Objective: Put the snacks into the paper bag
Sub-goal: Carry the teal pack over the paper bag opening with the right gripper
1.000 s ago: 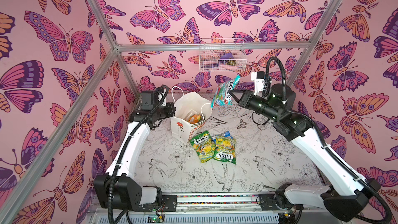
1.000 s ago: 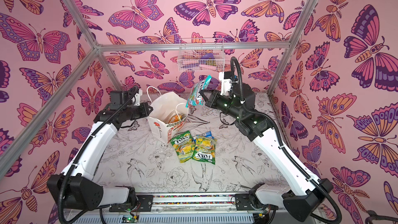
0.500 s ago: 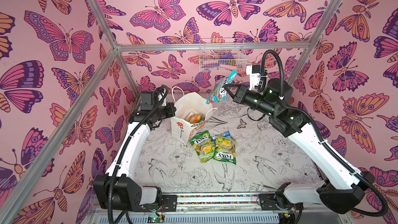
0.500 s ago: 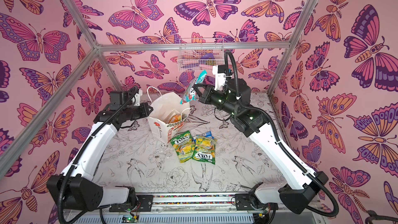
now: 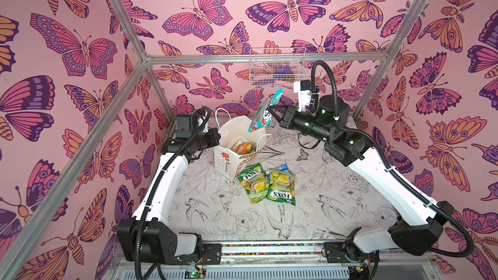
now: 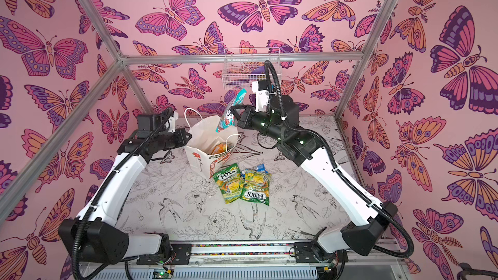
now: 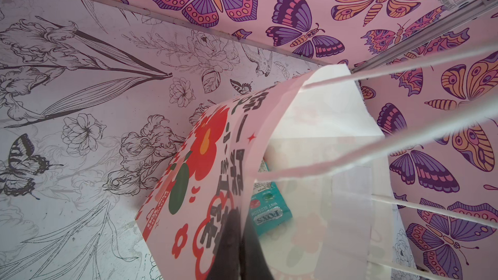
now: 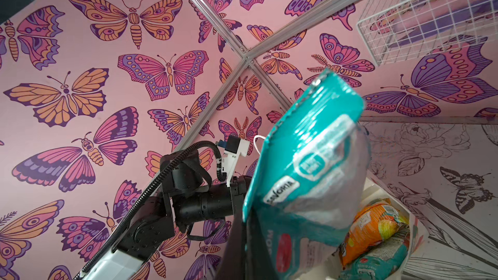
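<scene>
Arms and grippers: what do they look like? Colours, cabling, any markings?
Left arm and right arm match: white link shells, black joint housings and bases. Black corrugated conduit loops outside each, cable-tied to the links. Green status lights dot the right arm's black wrist section. Left gripper and right gripper are black with tapered fingers. No readable markings.

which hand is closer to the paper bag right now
Left. The left hand is shut on the side wall of the paper bag at the rim; the right hand is raised beside the mouth, not touching, holding a teal FOX'S packet.
</scene>
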Controlling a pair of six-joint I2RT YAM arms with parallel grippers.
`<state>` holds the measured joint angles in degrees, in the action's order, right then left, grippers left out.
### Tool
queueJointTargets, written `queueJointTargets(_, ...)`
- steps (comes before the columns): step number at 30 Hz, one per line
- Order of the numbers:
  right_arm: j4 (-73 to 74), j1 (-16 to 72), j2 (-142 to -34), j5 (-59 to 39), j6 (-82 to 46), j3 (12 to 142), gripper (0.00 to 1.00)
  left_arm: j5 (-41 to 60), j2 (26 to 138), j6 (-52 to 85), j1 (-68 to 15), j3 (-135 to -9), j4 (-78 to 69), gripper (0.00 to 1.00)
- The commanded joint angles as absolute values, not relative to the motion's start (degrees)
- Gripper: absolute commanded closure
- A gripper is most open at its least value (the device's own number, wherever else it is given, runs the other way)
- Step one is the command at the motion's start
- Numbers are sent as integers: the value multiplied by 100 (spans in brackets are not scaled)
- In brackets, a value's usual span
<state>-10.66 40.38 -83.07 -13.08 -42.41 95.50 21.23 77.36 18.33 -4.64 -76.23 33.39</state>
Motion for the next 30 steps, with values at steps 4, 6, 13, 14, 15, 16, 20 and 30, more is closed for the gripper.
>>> queueJointTargets(4,-817,4170,-8587,-1230,-4385,9947,100,2257,7539,1837,-507,-7607,2962,100)
queueJointTargets(6,-848,4216,-8684,-1239,-4402,10001,100,2256,7540,1841,-506,-7609,2966,100)
queueJointTargets(13,-746,4273,-8971,-1367,-4578,10094,100,2292,7558,1856,-505,-7604,2953,100)
queueJointTargets(14,-716,4273,-8965,-1383,-4603,10090,100,2282,7553,1855,-508,-7599,2949,100)
queueJointTargets(15,-693,4274,-9146,-1407,-4652,10081,100,2275,7543,1855,-503,-7595,2953,100)
queueJointTargets(16,-678,4275,-9195,-1419,-4696,10089,100,2270,7545,1854,-505,-7601,2948,100)
queueJointTargets(20,-609,4288,-9327,-1454,-4822,10094,100,2282,7545,1854,-504,-7601,2954,100)
queueJointTargets(30,-527,4296,-9668,-1565,-5062,10232,100,2278,7540,1863,-511,-7594,2951,100)
